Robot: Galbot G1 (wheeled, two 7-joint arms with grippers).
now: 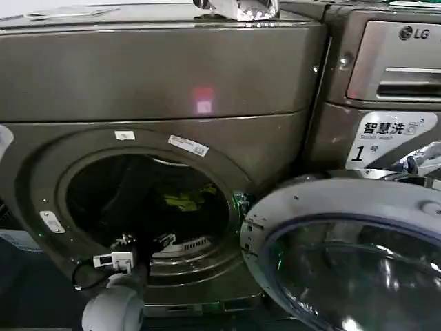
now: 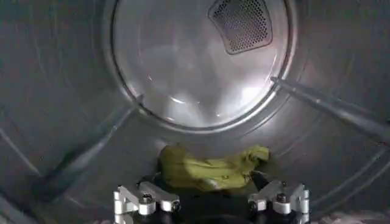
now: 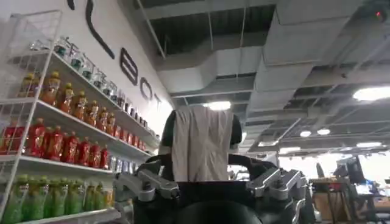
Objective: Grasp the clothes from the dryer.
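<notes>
Yellow-green clothes (image 2: 210, 170) sit just beyond the wide-open, empty left pincer (image 2: 210, 201) in the dryer (image 1: 158, 89): push in, straddle the bundle, close.

The dryer (image 1: 158, 83) mouth stands open, its door (image 1: 344, 255) swung aside at the right edge, off the opening. The left pincer (image 2: 210, 201), jaws spread, reaches in through the mouth's lower rim. Bare drum floor lies around the clothes (image 2: 210, 167); raised ribs (image 2: 91, 149) line the drum's sides.
</notes>
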